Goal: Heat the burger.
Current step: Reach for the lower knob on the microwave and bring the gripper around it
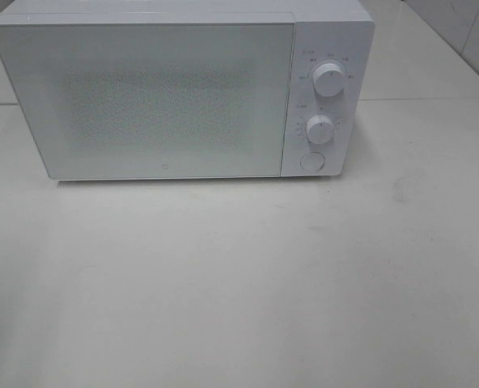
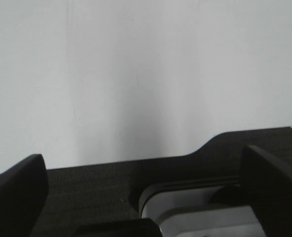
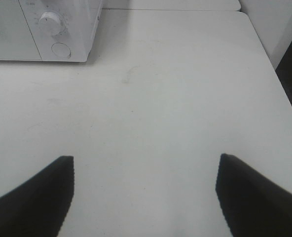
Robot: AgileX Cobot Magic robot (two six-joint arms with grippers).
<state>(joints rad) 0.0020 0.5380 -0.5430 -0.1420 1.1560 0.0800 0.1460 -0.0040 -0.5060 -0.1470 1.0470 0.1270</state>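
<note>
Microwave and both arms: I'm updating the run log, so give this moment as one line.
microwave: closed | burger: not in view | left jaws: open, empty | right jaws: open, empty, over table

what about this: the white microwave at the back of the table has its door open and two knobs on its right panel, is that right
The door is shut, as the exterior high view shows. The rest holds: white microwave at the back of the table, two knobs on its right panel.
</note>
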